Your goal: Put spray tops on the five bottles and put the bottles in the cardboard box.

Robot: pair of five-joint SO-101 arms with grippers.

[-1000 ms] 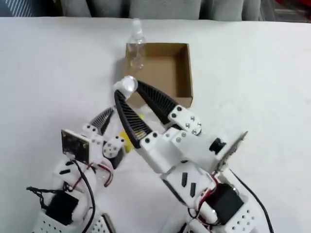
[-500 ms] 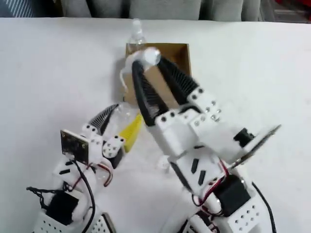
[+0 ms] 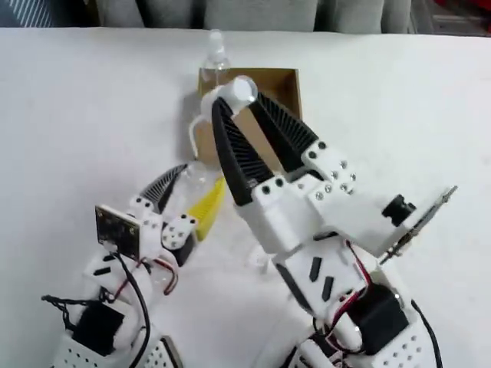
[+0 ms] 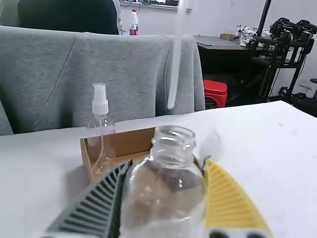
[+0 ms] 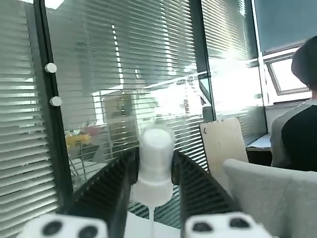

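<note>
**Spray top poised over an open bottle**

Bottle-capping is the step in hand, judging by how the two arms are set. The left gripper is closed on an uncapped clear bottle just in front of the cardboard box. It holds the bottle upright with its neck open and facing up, presumably so the top can be lowered in. The right gripper is clamped on the white spray top, raised over the near-left part of the box. Its dip tube hangs down with the tip just above and behind the open neck. It is not yet inside, and the thin, springy tube looks likely to catch the rim unless it is lined up first.

The count:

- **Bottles:** two — the open one in the left jaws, and a finished bottle standing in the box's far-left corner.
- **Spray tops:** two — one gripped, one already on the finished bottle.
- **Box:** one.

With five bottles asked for, the task looks to be at an early stage.
</note>
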